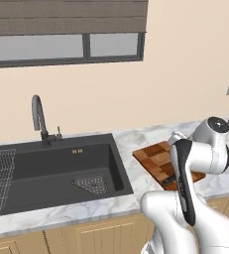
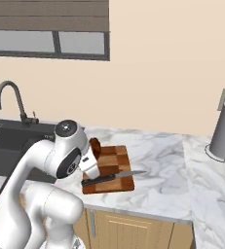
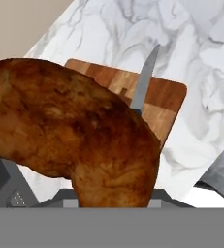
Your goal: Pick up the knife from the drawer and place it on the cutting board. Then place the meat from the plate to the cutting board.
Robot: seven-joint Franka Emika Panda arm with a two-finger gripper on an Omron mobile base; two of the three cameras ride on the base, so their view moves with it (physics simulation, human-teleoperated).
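one knife already on cutting board; gripper clamped on meat above board, still to set down.

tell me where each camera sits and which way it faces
Left base view: behind the arm to its left, facing the sink and cutting board; the arm rises at lower right.
Right base view: behind to its right, facing the same cutting board and the knife; the arm rises at lower left.
Hand view: on the hand, looking along the gripper at the meat, board and knife.
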